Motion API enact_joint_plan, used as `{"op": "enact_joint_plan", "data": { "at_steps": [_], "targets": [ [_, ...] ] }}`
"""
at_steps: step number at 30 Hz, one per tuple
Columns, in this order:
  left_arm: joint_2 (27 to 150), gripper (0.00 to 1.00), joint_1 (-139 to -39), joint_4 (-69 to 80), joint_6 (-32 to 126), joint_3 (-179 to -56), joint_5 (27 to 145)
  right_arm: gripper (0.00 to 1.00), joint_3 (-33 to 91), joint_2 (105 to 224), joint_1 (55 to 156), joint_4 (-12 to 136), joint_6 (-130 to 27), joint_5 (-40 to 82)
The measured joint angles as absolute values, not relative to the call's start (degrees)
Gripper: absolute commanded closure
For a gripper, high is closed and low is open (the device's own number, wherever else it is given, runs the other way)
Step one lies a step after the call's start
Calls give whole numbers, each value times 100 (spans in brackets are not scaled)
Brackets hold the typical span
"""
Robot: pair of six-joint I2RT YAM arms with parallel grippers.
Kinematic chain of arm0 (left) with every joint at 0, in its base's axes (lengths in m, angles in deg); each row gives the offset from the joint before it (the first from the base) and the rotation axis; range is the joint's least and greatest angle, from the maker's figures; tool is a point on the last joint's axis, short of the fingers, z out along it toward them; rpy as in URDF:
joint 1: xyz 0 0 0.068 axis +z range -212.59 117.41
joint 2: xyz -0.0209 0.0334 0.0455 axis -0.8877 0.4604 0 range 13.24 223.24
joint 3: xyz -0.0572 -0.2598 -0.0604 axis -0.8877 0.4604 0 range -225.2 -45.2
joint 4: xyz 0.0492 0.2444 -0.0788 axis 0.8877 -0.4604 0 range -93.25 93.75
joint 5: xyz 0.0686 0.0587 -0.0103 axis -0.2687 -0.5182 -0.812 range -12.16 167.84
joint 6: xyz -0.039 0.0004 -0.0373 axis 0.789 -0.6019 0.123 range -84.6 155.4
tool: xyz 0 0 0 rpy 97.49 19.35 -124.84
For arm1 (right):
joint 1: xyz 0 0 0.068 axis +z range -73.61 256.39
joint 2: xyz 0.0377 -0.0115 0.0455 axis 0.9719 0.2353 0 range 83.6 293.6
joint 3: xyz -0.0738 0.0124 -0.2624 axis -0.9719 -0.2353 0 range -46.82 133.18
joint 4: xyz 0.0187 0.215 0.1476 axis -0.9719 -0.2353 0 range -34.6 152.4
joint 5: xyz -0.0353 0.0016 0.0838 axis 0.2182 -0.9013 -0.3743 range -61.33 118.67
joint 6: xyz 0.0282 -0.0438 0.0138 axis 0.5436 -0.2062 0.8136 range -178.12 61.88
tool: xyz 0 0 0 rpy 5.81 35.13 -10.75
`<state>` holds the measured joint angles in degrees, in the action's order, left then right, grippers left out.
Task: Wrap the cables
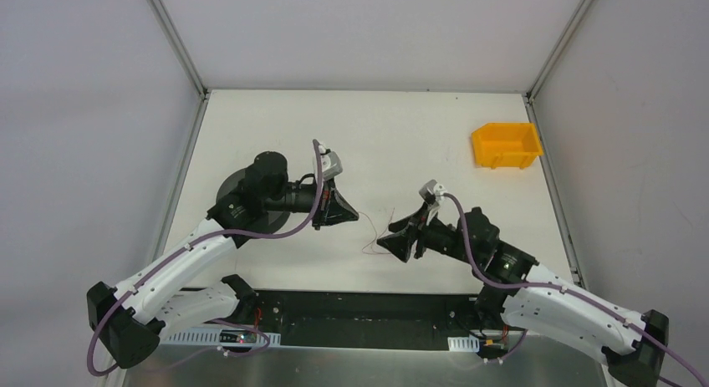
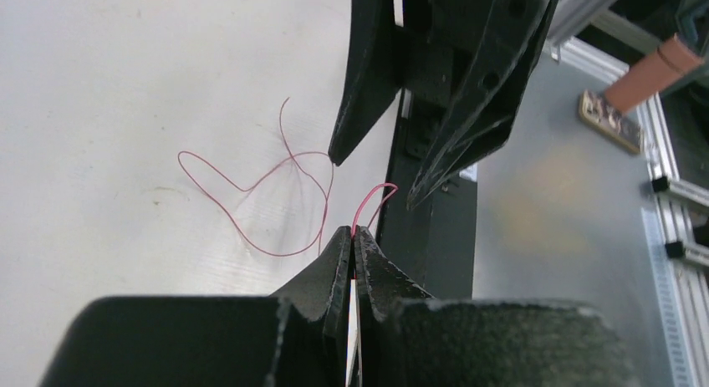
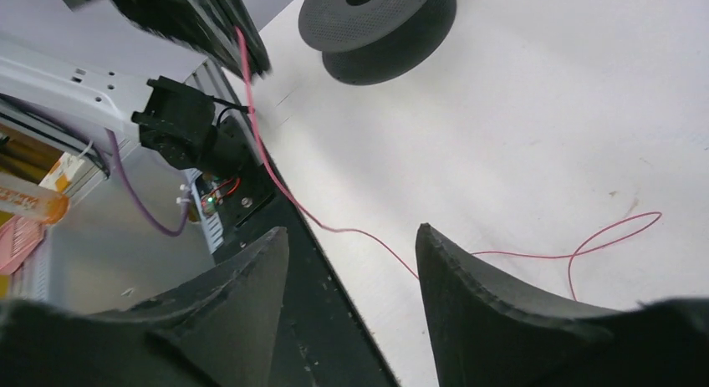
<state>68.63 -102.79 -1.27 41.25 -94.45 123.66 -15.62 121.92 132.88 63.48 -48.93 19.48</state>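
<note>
The cable is a thin red wire [image 2: 251, 186] lying in loose loops on the white table between the two grippers; it shows faintly in the top view [image 1: 373, 233]. My left gripper [image 2: 354, 231] is shut on one end of the wire, which arcs out of its tips. My right gripper [image 3: 351, 231] is open and empty; the wire [image 3: 334, 230] runs across the gap between its fingers on the table and passes behind the right finger. In the left wrist view the right gripper [image 2: 373, 182] hangs open just beyond the wire.
A black two-flanged spool [image 3: 376, 23] lies flat on the table under the left arm [image 1: 251, 205]. An orange bin [image 1: 505, 145] stands at the back right. The table's black front edge [image 3: 276, 236] runs close under both grippers.
</note>
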Motion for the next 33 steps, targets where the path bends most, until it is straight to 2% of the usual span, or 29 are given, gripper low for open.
{"op": "enact_joint_plan", "data": {
  "at_steps": [4, 8, 13, 22, 24, 27, 29, 33],
  "targets": [
    [6675, 100, -10279, 284, 4794, -9439, 11920, 31, -2380, 11771, 13288, 7161, -4932, 2092],
    [6441, 100, -10279, 776, 5268, -9292, 11634, 28, -2495, 11954, 13288, 7703, -5039, 2105],
    [6245, 100, -10279, 1051, 5594, -9192, 11426, 35, -2474, 12369, 13288, 8197, -5186, 2210],
    [6044, 100, -10279, 1401, 5950, -8851, 11173, 35, -2454, 12942, 13288, 9032, -5225, 2335],
    [6039, 100, -10279, 1443, 6013, -8792, 11160, 46, -2430, 13058, 13288, 9119, -5229, 2333],
    [6011, 100, -10279, 1506, 6081, -8722, 11090, 81, -2367, 13176, 13288, 9233, -5277, 2335],
    [5967, 100, -10279, 1517, 6136, -8700, 11031, 99, -2360, 13196, 13288, 9329, -5264, 2355],
    [5856, 100, -10279, 1464, 6155, -8694, 10913, 100, -2371, 13091, 13281, 9342, -5227, 2521]
  ]
}}
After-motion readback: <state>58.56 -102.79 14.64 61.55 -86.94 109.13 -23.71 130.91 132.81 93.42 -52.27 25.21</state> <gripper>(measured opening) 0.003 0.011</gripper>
